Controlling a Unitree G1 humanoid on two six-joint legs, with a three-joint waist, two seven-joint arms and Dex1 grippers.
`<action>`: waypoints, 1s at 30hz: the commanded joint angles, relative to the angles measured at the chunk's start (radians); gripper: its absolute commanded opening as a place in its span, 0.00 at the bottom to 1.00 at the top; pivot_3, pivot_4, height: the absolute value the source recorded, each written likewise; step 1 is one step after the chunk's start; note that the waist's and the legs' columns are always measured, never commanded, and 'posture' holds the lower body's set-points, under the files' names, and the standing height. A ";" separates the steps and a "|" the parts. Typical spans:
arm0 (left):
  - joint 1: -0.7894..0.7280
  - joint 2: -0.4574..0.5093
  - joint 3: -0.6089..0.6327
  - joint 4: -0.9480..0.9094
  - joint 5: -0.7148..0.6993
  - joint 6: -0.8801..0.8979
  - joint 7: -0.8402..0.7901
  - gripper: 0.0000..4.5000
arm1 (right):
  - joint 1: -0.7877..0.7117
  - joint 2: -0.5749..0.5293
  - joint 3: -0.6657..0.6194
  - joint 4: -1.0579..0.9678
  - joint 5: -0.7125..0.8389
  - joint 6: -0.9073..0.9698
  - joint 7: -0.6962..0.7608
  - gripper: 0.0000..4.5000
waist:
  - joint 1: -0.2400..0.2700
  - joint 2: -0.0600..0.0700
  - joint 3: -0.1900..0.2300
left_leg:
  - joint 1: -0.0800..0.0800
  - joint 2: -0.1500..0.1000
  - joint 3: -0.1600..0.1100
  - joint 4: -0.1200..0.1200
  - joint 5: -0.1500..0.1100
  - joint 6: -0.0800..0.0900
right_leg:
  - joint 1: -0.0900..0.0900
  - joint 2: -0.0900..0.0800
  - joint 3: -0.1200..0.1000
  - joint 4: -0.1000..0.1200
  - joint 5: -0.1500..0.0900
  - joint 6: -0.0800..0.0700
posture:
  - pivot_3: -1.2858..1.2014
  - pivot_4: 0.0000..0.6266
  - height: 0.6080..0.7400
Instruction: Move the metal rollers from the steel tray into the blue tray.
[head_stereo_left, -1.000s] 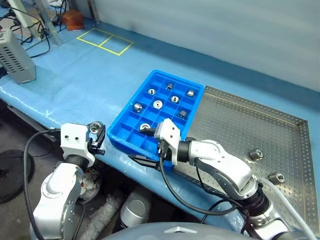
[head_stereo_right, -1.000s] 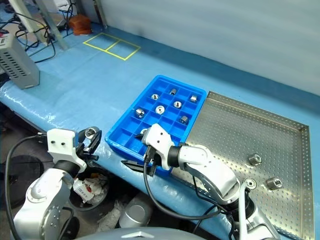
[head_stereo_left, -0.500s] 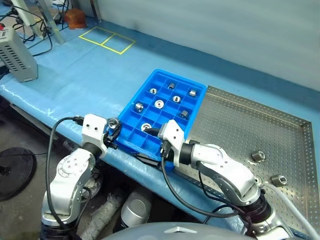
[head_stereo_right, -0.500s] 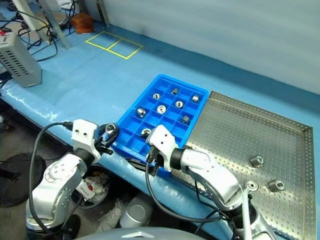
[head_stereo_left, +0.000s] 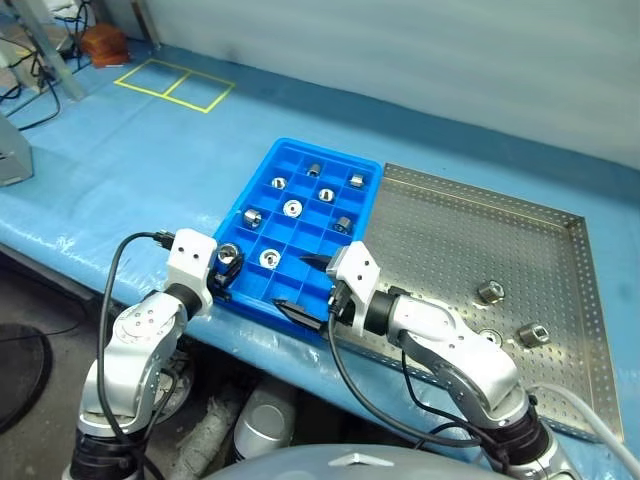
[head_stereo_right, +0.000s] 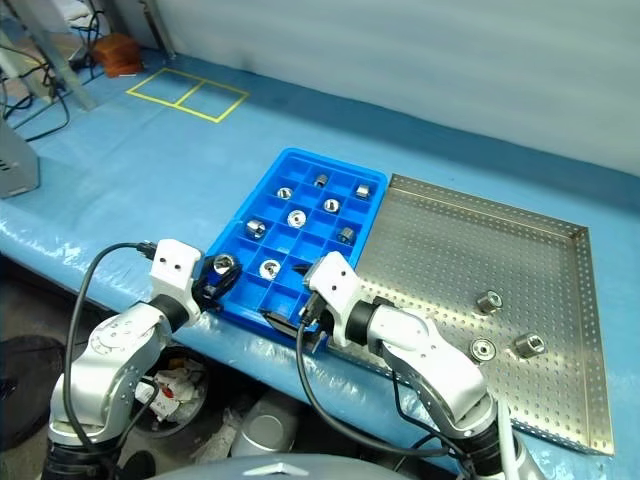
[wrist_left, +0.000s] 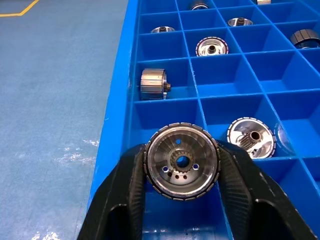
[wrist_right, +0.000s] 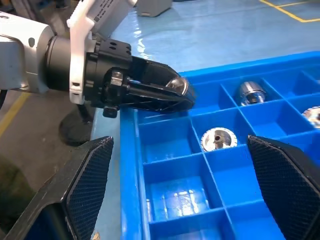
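My left gripper (head_stereo_left: 228, 266) is shut on a metal roller (wrist_left: 182, 161), a shiny ribbed disc with a dark centre hole. It holds the roller just above the near-left corner compartment of the blue tray (head_stereo_left: 250, 196). Several rollers lie in other compartments, one of them (head_stereo_left: 268, 258) right beside the held one. My right gripper (head_stereo_left: 300, 284) stands open and empty over the tray's near edge, pointing at the left gripper. On the steel tray (head_stereo_left: 440, 235) three rollers lie: one (head_stereo_left: 489, 292), another (head_stereo_left: 529, 335) and a flat one (head_stereo_left: 490, 338).
The trays sit side by side on a pale blue table cover, near its front edge. Yellow taped squares (head_stereo_left: 175, 85) mark the far left of the table. A grey box (head_stereo_left: 10, 155) and cables stand at the left border.
The camera has swung, shifting the whole picture. My left gripper has carried its roller from beside the table edge forward to over the blue tray's near-left corner. The right gripper has moved a little to the right.
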 joint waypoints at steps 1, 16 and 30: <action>-0.003 0.014 0.039 -0.056 -0.024 0.011 -0.004 0.83 | 0.010 0.002 -0.023 -0.052 0.002 -0.011 -0.010 1.00 | -0.022 0.000 0.000 | 0.000 0.000 0.000 0.000 0.000 0.000 | 0.000 0.000 0.000 0.000 0.000 0.000 | 0.65 0.24 1.00; -0.212 -0.109 -0.081 0.077 -0.079 -0.203 -0.040 0.99 | 0.148 0.063 -0.213 -0.170 -0.019 0.066 -0.234 1.00 | -0.159 0.001 0.000 | 0.004 -0.001 -0.004 0.011 -0.001 0.003 | 0.011 0.000 0.000 0.000 -0.001 -0.001 | 0.57 0.24 1.00; -0.332 -0.137 -0.339 0.313 -0.078 -0.362 -0.270 0.99 | 0.293 0.214 -0.407 -0.242 -0.147 0.203 -0.533 1.00 | -0.407 0.003 -0.001 | 0.010 -0.001 -0.002 0.011 -0.001 0.005 | 0.014 0.001 0.006 0.004 0.001 0.000 | 0.49 0.24 1.00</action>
